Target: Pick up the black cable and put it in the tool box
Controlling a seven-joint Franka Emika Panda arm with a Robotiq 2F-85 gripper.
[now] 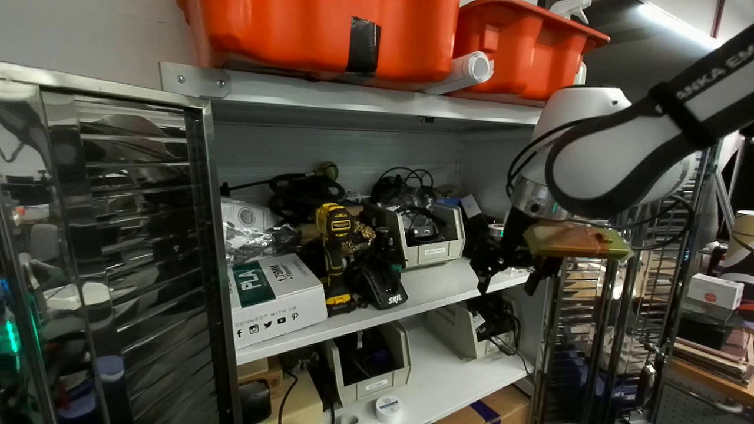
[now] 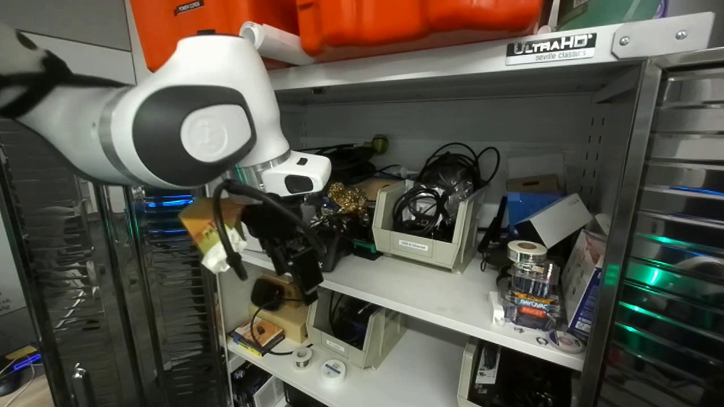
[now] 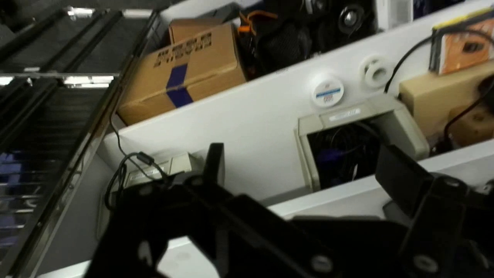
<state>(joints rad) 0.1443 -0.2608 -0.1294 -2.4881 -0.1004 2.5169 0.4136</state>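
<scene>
Mia: Is the job done?

Sam: I think so. A small loop of black cable (image 2: 417,226) lies inside the grey tool box (image 2: 444,251).

Mia: That? It looks like a plain bin with a label (image 2: 413,245) on the front.

Sam: Yes, but it's the best match I can find. It sits on the upper shelf (image 2: 430,291), back from the front edge. By one front corner is the white PLA box (image 1: 277,300), by the other the silver tape roll (image 2: 527,252), and it stands between them.

Mia: What about the big mess of black cords (image 2: 447,167)?

Sam: That's nearer the back edge, behind the tool box. I don't think that's the cable we want.

Mia: Is the gripper (image 3: 301,150) holding anything?

Sam: Nothing that I can see. Its two fingers (image 3: 401,179) are spread wide apart. It hangs by the shelf's front edge, well apart from the cable.

Mia: So what's left?

Sam: If that's the right box, then picking up looks done and putting in looks done. Maybe the arm (image 2: 215,133) only has to go away.

Mia: Could it be the wrong box?

Sam: Maybe. There's also a grey bin (image 3: 409,131) on the lower shelf (image 3: 239,123) with dark cords (image 3: 347,139) in it, so I can't be fully sure. But my guess is the top one.
</scene>
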